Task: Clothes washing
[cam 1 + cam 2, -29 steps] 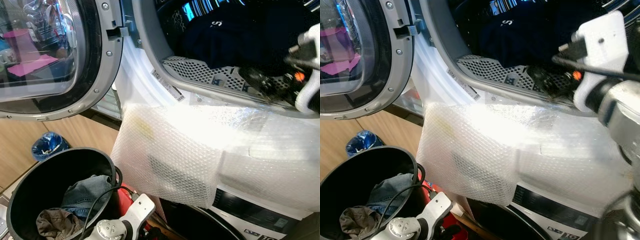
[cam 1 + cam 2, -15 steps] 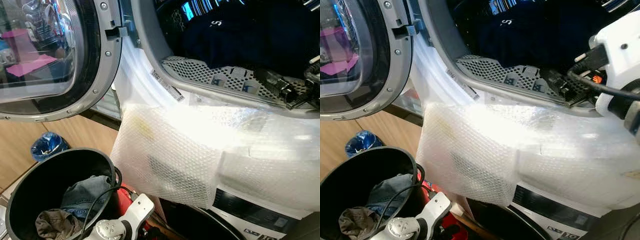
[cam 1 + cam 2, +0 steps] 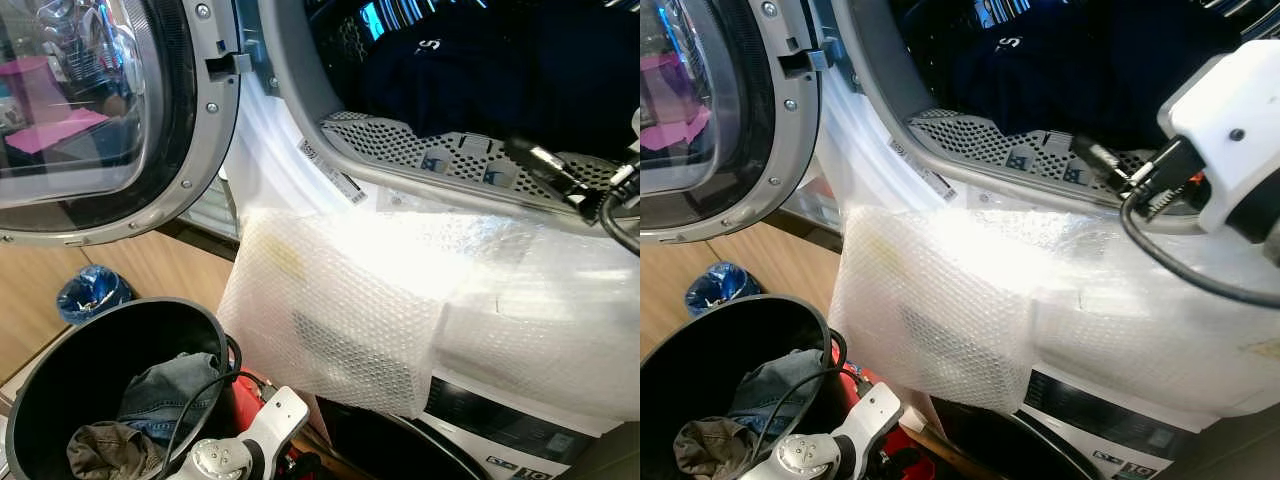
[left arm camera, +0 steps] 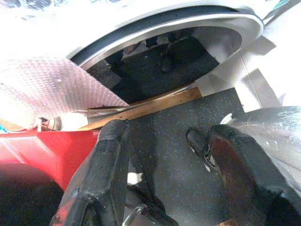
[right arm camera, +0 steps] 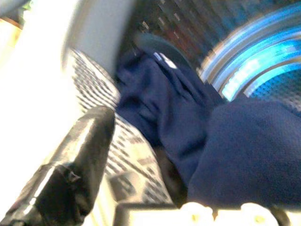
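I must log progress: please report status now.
Right pincer at drum mouth, open, empty. Left pincer low, open, idle. Navy clothes inside drum; jeans in black bin. Nothing blocking.

Navy clothes [image 3: 500, 70] in drum, blue jeans [image 3: 165, 385] in black bin [image 3: 60, 370].

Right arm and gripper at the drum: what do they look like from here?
The right gripper has long, glossy black fingers. Behind them sits a blocky white wrist housing with a small dark screw hole, a spot of orange beside it, and a black cable looping out beneath it.
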`<state>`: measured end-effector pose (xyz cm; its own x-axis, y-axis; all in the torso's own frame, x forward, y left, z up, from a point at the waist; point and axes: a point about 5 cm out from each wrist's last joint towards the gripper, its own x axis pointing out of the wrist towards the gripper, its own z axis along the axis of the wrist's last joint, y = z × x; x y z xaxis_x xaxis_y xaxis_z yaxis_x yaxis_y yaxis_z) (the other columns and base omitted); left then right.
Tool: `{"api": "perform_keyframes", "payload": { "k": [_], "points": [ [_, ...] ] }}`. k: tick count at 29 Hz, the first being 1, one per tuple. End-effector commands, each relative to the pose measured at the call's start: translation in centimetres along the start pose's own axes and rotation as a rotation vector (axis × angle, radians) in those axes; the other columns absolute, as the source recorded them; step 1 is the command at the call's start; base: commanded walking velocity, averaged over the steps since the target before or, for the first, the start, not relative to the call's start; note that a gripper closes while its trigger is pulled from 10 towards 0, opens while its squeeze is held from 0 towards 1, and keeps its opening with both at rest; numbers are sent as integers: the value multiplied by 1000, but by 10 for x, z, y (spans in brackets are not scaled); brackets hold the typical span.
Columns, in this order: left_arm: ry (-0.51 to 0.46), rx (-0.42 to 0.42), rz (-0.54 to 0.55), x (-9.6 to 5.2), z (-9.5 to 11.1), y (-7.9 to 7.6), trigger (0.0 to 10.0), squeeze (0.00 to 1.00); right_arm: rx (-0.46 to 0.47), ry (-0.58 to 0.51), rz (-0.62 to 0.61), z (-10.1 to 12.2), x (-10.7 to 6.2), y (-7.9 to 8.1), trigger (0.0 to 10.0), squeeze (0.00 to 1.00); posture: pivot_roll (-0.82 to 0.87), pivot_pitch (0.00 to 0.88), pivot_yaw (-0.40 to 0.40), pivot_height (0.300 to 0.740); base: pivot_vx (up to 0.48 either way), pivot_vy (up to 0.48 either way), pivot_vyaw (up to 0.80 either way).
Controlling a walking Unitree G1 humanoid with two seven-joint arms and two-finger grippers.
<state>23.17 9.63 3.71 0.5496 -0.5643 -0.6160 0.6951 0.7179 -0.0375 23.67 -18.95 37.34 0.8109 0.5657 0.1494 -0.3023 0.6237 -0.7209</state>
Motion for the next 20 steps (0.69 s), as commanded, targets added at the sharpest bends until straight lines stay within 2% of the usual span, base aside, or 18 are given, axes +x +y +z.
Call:
{"api": "perform_keyframes", "payload": {
  "k": [1,2,3,5,8,9,13,14,16,17,18,19,20],
  "points": [
    [5,12,19,1,-1,3,10000,0,-25,-108,134,13,6,13,10000,0,-139,116,25,740,0,0,0],
    [1,14,19,2,1,3,10000,0,-29,-164,228,13,14,21,10000,0,-135,111,22,740,0,0,0],
    [1,14,19,2,1,3,10000,0,-29,-164,228,13,14,21,10000,0,-135,111,22,740,0,0,0],
    [-7,14,25,3,3,4,10000,0,-43,-199,302,9,25,22,10000,0,-115,100,17,740,0,0,0],
    [-14,10,39,3,5,6,10000,0,-58,-231,371,-2,57,5,10000,0,-108,96,12,740,0,0,0],
    [-14,9,40,2,5,6,10000,0,-56,-241,377,-3,63,1,10000,0,-108,96,12,740,0,0,0],
    [-14,5,47,2,4,6,10000,0,-18,-252,307,-1,100,-22,10000,0,-108,96,12,740,0,0,0],
    [-14,2,49,1,4,5,10000,0,-27,-240,229,3,115,-31,10000,0,-108,96,12,740,0,0,0],
    [-14,2,49,1,4,5,10000,0,-51,-197,86,5,125,-43,10000,0,-108,96,12,740,0,0,0],
    [-15,1,51,1,3,5,10000,0,-103,-76,-181,4,133,-65,10000,0,-108,96,12,740,0,0,0],
    [-15,1,51,1,3,5,10000,0,-103,-76,-181,4,133,-65,10000,0,-108,96,12,740,0,0,0],
    [-15,0,53,1,3,5,10000,0,-160,3,-376,4,135,-82,10000,0,-108,96,12,740,0,0,0],
    [-18,-5,58,1,3,4,10000,0,-35,53,-610,2,124,-115,10000,0,-93,107,0,740,0,0,0]
  ]
}}
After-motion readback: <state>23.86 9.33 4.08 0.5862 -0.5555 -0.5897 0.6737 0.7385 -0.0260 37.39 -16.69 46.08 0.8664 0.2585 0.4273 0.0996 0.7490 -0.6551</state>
